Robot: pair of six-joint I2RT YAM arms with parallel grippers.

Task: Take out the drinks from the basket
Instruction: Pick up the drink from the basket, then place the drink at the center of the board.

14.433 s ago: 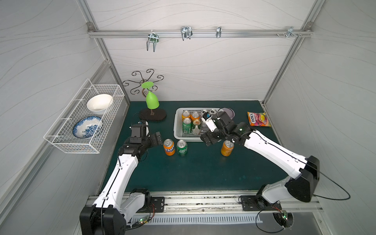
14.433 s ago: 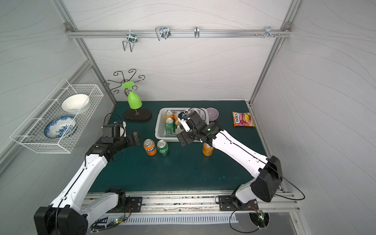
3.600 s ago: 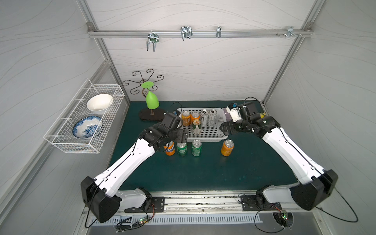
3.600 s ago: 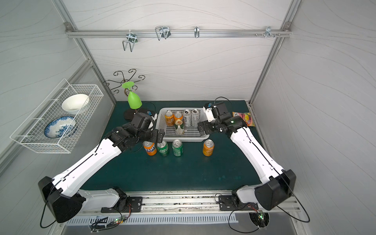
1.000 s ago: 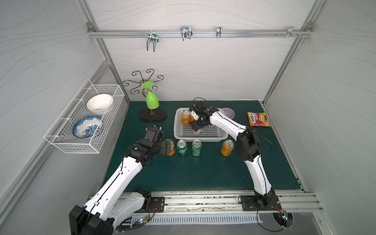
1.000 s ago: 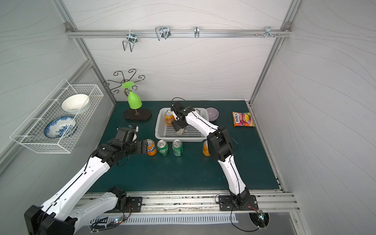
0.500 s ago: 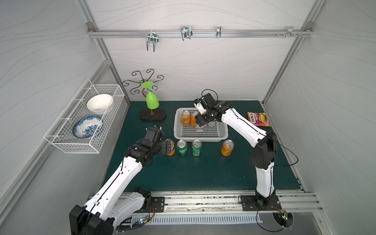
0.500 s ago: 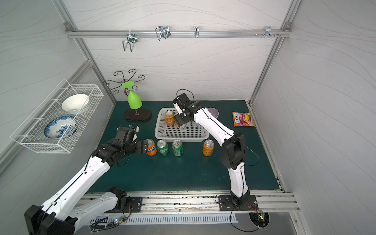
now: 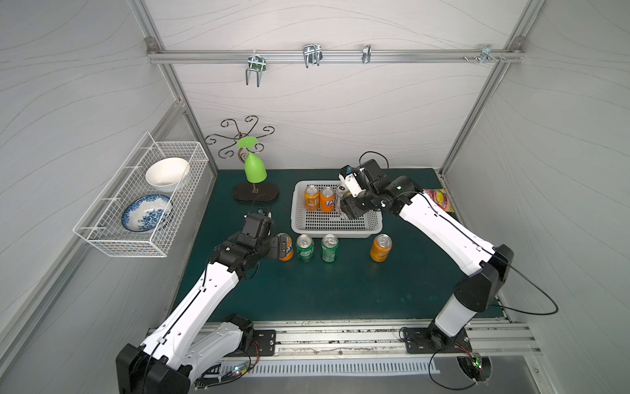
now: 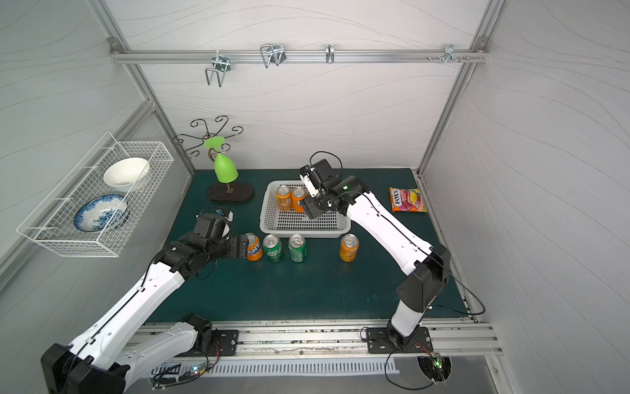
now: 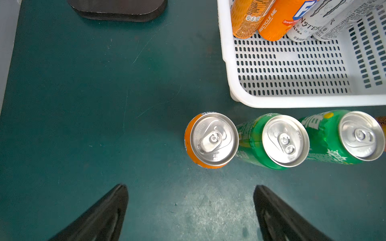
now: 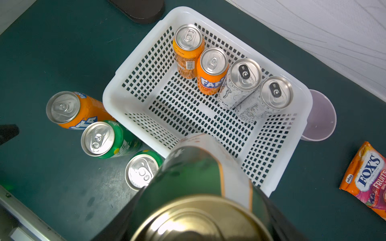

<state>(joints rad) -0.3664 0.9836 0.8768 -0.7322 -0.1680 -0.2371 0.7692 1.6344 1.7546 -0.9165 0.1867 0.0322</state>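
The white basket (image 9: 335,235) (image 12: 108,98) holds two orange cans (image 12: 189,48) (image 12: 212,68) and two slim silver-white cans (image 12: 240,83) (image 12: 269,98) along its far side. My right gripper (image 9: 347,208) (image 12: 200,187) hangs over the basket's near right part, shut on a green-white can with a gold top (image 12: 188,173). On the mat in front of the basket stand an orange can (image 9: 284,246) (image 11: 211,139), two green cans (image 9: 304,248) (image 9: 329,247) and another orange can (image 9: 380,247). My left gripper (image 9: 279,247) (image 11: 191,187) is open, just left of the first orange can, holding nothing.
A candy bag (image 9: 438,199) lies right of the basket, with a pale purple cup (image 12: 319,116) against the basket's far right corner. A dark stand holding a green glass (image 9: 255,170) is at the back left. A wire rack with bowls (image 9: 143,201) hangs on the left wall.
My right arm has swung its elbow out to the right and lifted the green-white can off the basket floor. The left arm has moved a little sideways.
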